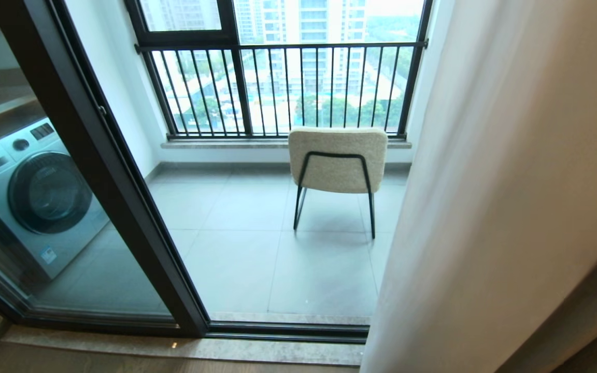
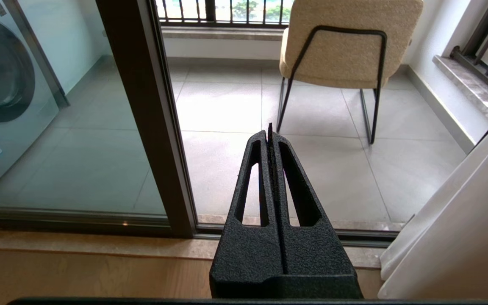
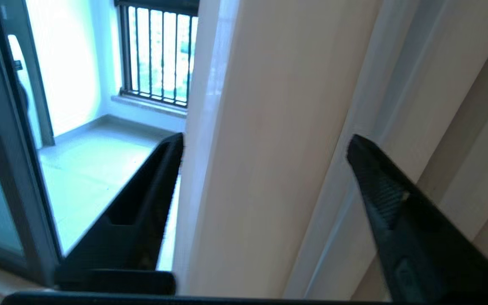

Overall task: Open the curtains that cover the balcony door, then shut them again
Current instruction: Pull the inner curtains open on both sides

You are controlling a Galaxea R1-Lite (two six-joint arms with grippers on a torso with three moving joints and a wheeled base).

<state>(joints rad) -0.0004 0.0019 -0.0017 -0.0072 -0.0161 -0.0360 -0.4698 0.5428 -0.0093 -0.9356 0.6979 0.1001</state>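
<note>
Beyond the sill lies a tiled balcony with a black railing (image 1: pixel 278 88), a washing machine (image 1: pixel 34 191) off to the robot's left and a cream chair (image 1: pixel 337 160) standing in the middle, all plainly visible because the opening is uncovered. Framing that view, the balcony door (image 1: pixel 96 171) has its dark upright slanting across the left half of the head view, with glass to its left.

Pulled over to the robot's right, the curtains (image 1: pixel 495 207) hang gathered in pale folds from top to floor, with a tan drape (image 3: pixel 472 127) just behind them.

To my eye the opening half looks done and the closing half is about to begin: what comes next would call for a firm pinch on the leading fold, then a steady draw leftward across the doorway without letting the thin cloth slip.

Close against that fabric, the right gripper (image 3: pixel 265 144) has its jaws spread wide, one on either side of the curtain's front fold, nothing clamped yet.

Lower down, the left gripper (image 2: pixel 269 135) sits parked, pressed together and empty, pointing toward the balcony floor.
</note>
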